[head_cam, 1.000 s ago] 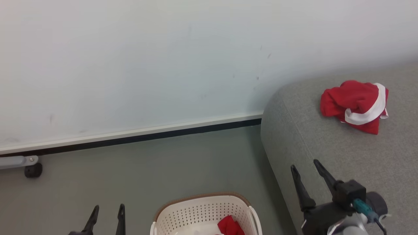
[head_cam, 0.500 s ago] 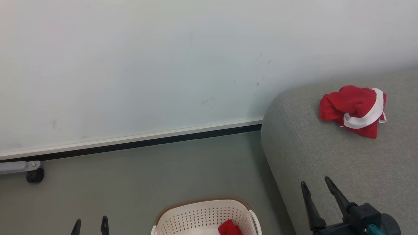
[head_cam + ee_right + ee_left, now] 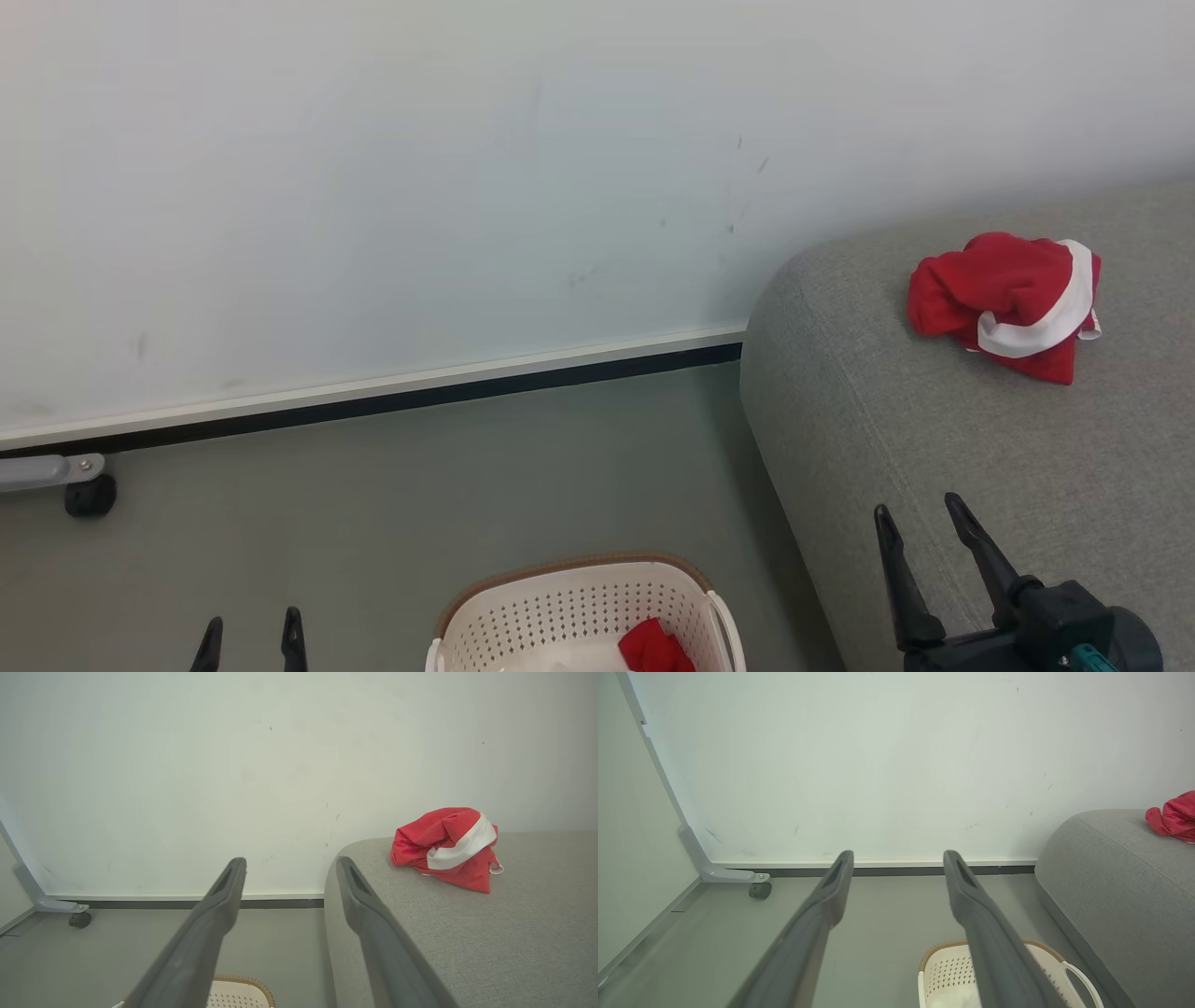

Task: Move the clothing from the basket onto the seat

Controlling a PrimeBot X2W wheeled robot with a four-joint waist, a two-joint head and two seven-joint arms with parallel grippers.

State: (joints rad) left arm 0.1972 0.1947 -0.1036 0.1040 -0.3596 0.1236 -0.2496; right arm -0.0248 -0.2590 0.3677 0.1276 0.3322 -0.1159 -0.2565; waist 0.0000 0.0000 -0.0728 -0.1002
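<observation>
The left gripper [image 3: 253,618] is open and empty. A red cloth [image 3: 653,646] lies in the basket [image 3: 579,567]; dip straight in and pinch a fat fold. The right gripper [image 3: 918,506], open too, is by the seat [image 3: 934,439], where a banded cloth [image 3: 1004,299] sits.

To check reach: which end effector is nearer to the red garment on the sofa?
Right. The right end effector is over the sofa edge, on the garment's side; the left end effector is over the floor, left of the basket.
</observation>
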